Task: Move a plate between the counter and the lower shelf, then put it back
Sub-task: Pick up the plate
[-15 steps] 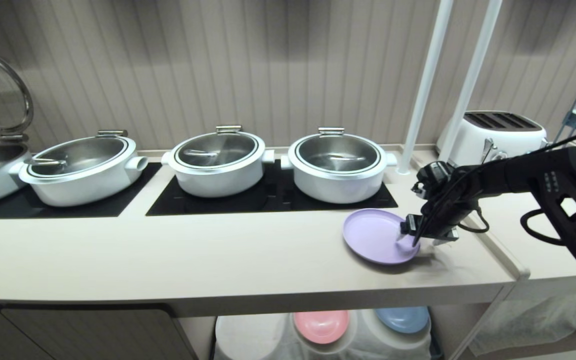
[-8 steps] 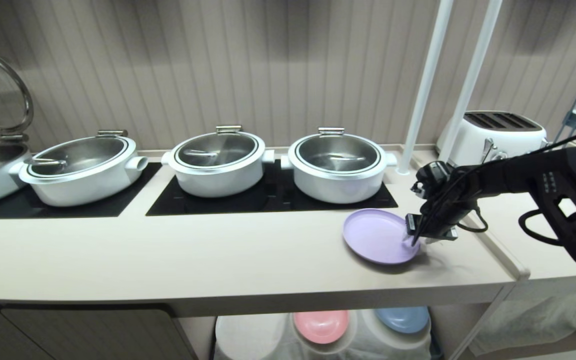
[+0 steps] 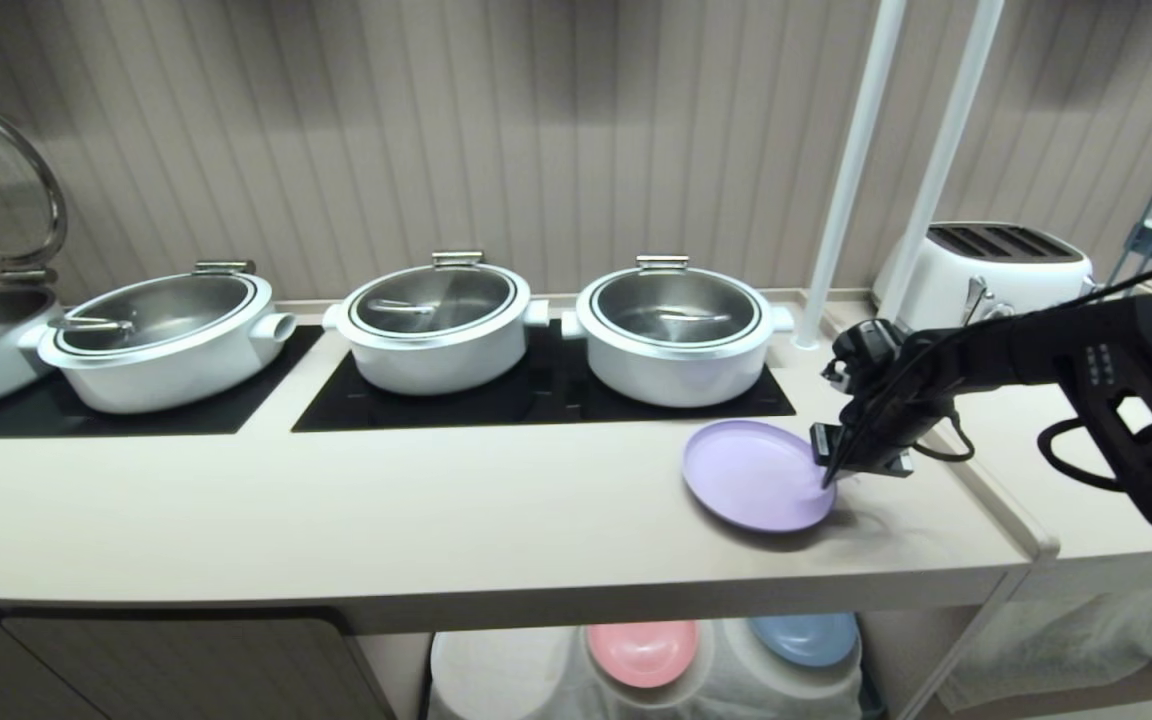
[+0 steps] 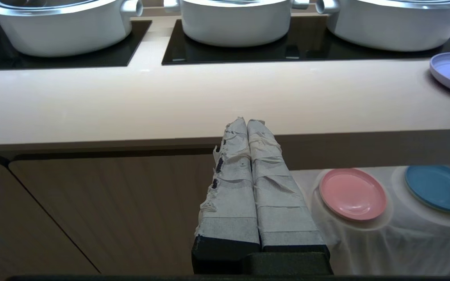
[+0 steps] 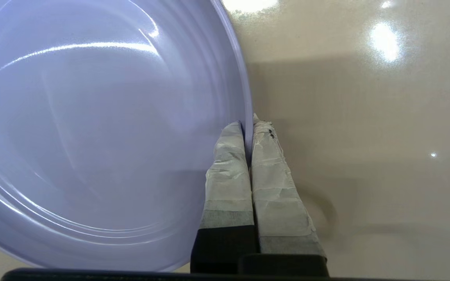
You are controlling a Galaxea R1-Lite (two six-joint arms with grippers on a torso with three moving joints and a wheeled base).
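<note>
Four white pots (image 3: 436,325) line the back of the counter (image 3: 386,510). Toward its right end the lilac plate (image 3: 751,475) faces up, lying flat; being round, it has no long axis. The right gripper (image 5: 247,127) is clenched on the plate's right rim, one finger inside, one outside. The left gripper (image 4: 245,125), fingers pressed together, is in front of the counter's front edge.

No writing, label, brand or number can be read anywhere here, not on the pots, the toaster, the plates or the robot arm.
</note>
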